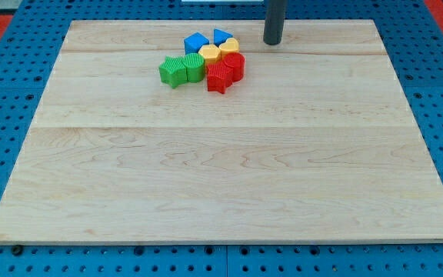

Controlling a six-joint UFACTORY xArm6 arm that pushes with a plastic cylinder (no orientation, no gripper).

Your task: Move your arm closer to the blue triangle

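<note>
Wooden board (229, 177), wide bare surface toward the view's bottom. Block cluster near the top edge: green pair (181, 70), red pair (226, 72), yellow pair (218, 51), blue block (196, 42), blue triangle (221, 35). My tip (273, 43), a bare rod holding nothing, stands just right of the triangle, apart from it.

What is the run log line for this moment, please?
my tip: right of blue triangle, apart | blocks: clustered near board's top | contact: none
</note>
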